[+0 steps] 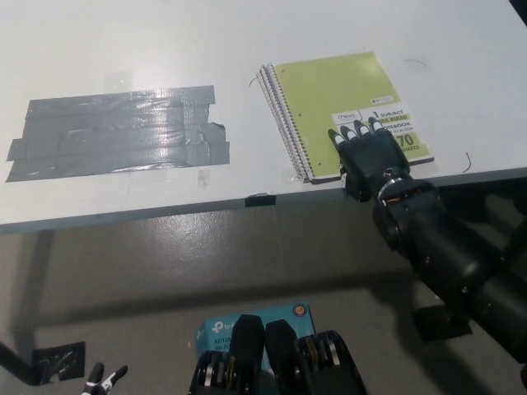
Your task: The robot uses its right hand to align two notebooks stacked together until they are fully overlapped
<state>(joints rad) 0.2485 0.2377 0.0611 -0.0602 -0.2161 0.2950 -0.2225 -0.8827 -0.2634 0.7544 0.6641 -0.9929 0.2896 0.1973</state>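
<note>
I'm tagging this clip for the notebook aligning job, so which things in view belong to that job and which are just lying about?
Part of the job:
- green notebook, on top of the stack
- second notebook, only its spiral edge showing beneath
- right robot hand, resting flat on the green cover

Just lying about:
- grey tape patch on the table
- teal box on the floor
- left robot hand, idle at the bottom

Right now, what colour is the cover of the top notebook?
Yellow-green, with a white label near its lower edge; the top notebook shows clearly in the head view.
</note>
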